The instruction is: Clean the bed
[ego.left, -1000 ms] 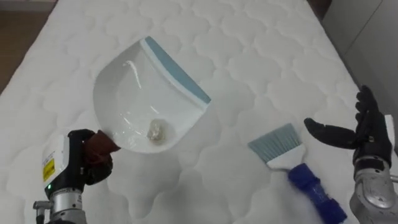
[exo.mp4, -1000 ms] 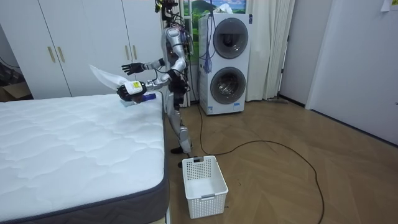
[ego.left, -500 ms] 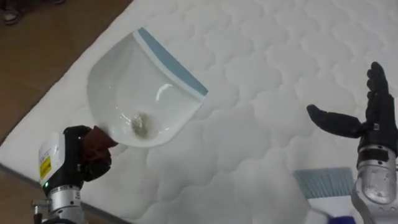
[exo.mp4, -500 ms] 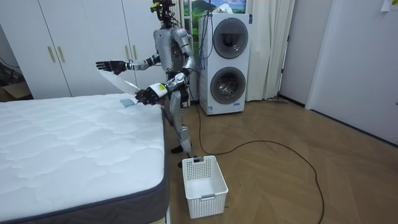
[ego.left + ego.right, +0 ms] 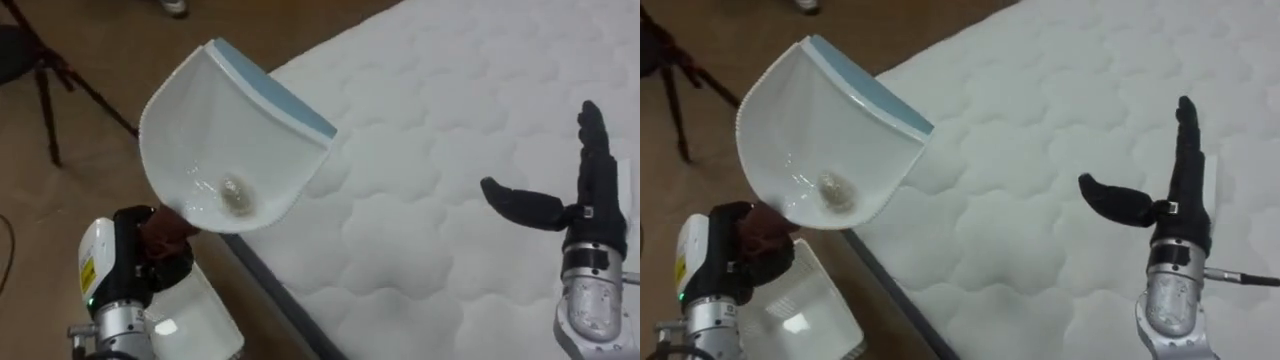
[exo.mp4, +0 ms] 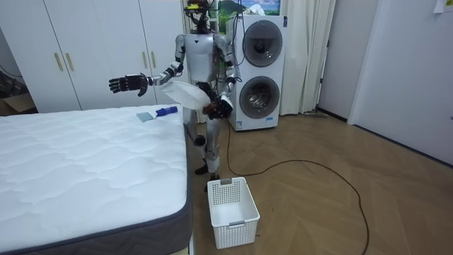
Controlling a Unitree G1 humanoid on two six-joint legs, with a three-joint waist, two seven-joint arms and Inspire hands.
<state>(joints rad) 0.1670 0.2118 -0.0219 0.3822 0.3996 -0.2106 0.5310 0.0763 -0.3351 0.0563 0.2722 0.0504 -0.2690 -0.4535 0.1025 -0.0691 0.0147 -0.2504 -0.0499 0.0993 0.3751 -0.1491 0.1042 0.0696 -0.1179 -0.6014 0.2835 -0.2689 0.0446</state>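
Note:
A white dustpan [image 5: 230,140] with a blue-grey lip is tilted up in my left hand [image 5: 150,255], whose fingers are curled round its dark handle. A small crumpled grey scrap [image 5: 232,192] lies in the pan's bowl. The pan hangs past the edge of the white quilted mattress [image 5: 450,130], over the floor. My right hand [image 5: 580,205] is open, fingers straight, above the mattress. In the room view I stand at the bed's corner with the dustpan [image 6: 185,93] in front of my chest, and the blue brush [image 6: 164,111] lies on the mattress [image 6: 85,163].
A white slatted basket [image 5: 195,320] stands on the wooden floor, beside the bed; the room view shows the basket [image 6: 232,202] near the bed's corner. A dark tripod leg [image 5: 45,90] is at upper left. Stacked washing machines [image 6: 262,71] stand behind me.
I have turned to my left, away from the bed, carrying the dustpan from over the mattress out past its edge. The brush has dropped out of the eye view.

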